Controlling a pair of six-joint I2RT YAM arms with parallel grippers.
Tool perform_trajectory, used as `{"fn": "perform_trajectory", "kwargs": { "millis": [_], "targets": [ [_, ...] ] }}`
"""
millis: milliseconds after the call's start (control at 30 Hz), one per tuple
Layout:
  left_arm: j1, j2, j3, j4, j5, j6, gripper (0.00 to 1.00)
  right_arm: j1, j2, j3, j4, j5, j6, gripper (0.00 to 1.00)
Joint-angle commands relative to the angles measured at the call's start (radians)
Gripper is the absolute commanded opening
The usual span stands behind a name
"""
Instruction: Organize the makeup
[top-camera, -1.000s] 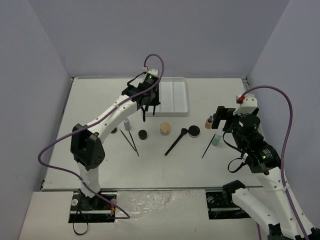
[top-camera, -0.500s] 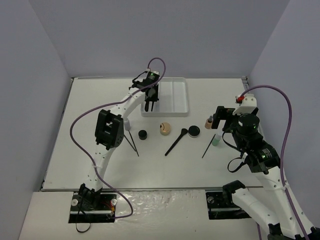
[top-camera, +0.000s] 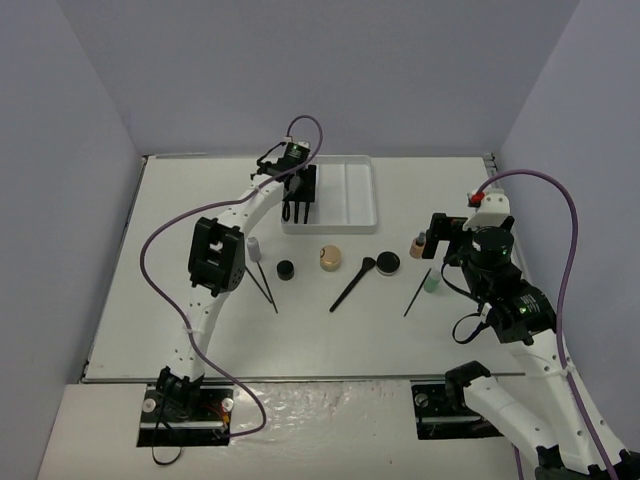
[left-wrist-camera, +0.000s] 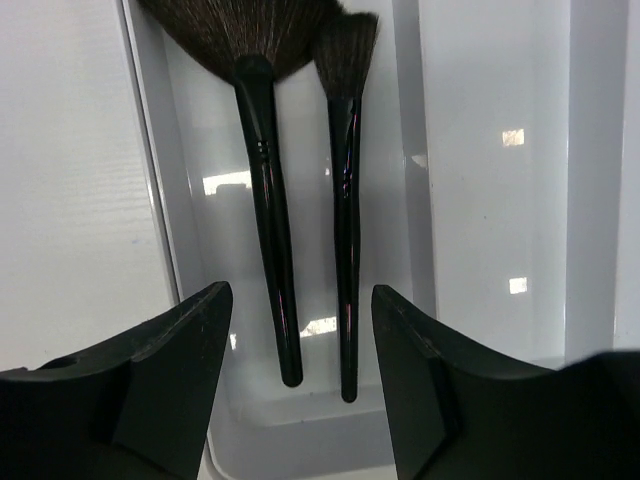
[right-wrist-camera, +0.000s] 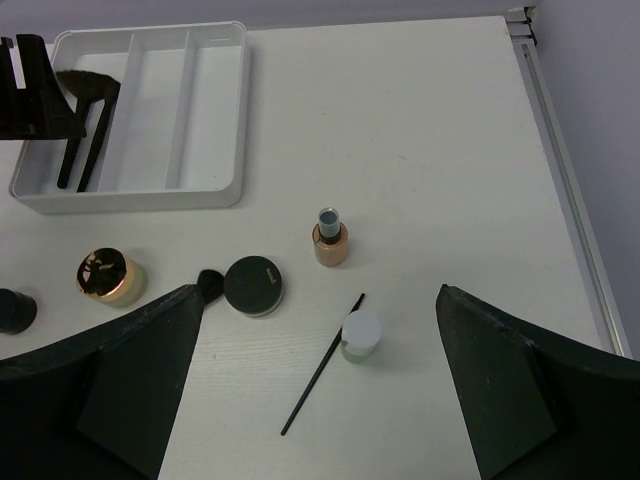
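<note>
The top camera sits above and behind the arm bases and looks down toward the far wall, taking in the whole table (top-camera: 200, 300). The left wrist camera looks straight down, very close, into the left compartment of the tray (left-wrist-camera: 500, 200) (two brushes (left-wrist-camera: 265, 200) fill most of the view). The right wrist camera is higher, at the right, and faces far and left. All three views share the tray.
</note>
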Motion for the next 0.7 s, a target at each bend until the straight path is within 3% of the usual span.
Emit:
{"fn": "perform_trajectory", "kwargs": {
  "millis": [0, 167, 367, 667],
  "targets": [
    [-0.025, -0.199, -0.063, 0.037, 0.036, 0.018, 0.55, 0.007, 0.008, 0.017, 0.055, 0.028, -0.01, 1.0],
    [-0.096, -0.393, -0.282, 0.038, 0.079, 0.09, 0.55, 0.007, -0.006, 0.015, 0.054, 0.026, -0.009, 1.0],
    [-0.266, -0.583, -0.521, 0.011, 0.087, 0.125, 0.56, 0.007, -0.032, -0.001, 0.054, 0.017, 0.0, 1.0],
    [-0.441, -0.64, -0.769, 0.092, 0.065, 0.031, 0.59, 0.007, -0.048, -0.003, 0.054, 0.015, -0.009, 1.0]
  ]
}}
